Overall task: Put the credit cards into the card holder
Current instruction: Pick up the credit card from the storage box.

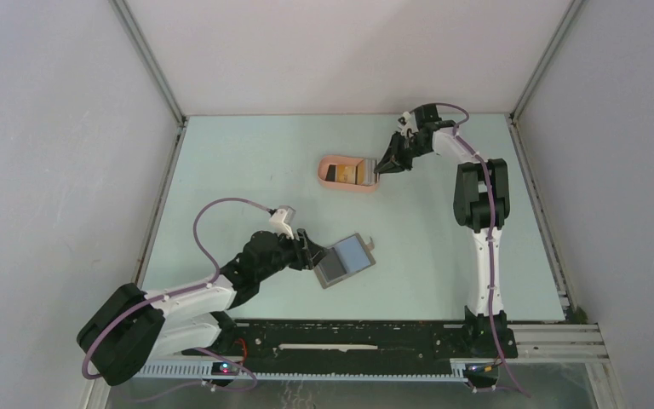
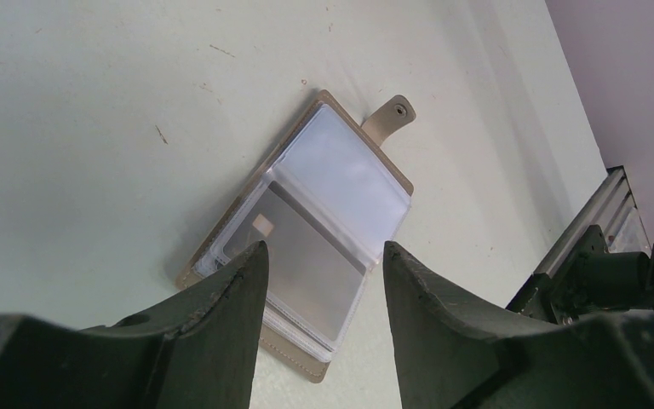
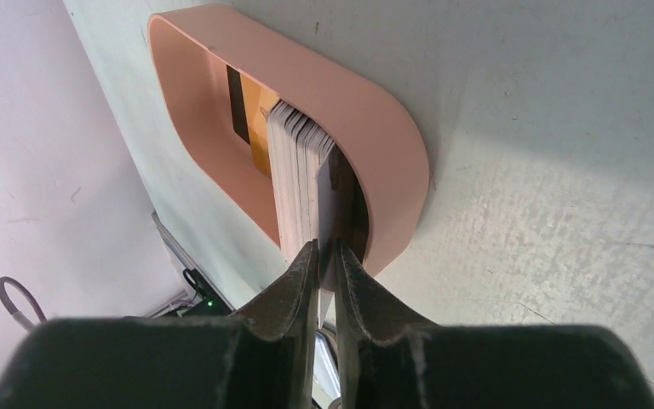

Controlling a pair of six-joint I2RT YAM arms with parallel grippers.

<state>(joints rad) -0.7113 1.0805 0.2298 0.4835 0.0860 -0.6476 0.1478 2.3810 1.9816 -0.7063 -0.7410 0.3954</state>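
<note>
Early on: holder [image 2: 306, 230] open at 6 o'clock (one sleeve [image 2: 311, 273] seemingly filled), left fingers [image 2: 230, 315] spread; right fingers [image 3: 294, 290] pinch a card [image 3: 327, 204] in the 12 o'clock tray [image 3: 375, 145].

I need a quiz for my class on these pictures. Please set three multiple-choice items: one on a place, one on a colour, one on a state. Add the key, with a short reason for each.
1. Where does the upright stack of thin rectangular credit cards stand?
A. Inside the oval plastic tray
B. On the left arm's base
C. Flat by the right arm's base

2. What colour is that tray?
A. Blue
B. Green
C. Salmon-pink

3. In what state is the flat grey folding card holder?
A. Snapped shut
B. Lying open on the pale table
C. Folded inside the tray

Key:
1 A: the right wrist view shows the cards on edge between the tray's walls.
2 C: the tray's rim is salmon-pink in both the top and right wrist views.
3 B: the left wrist view shows the holder's clear sleeves facing up and its snap tab loose.
</note>
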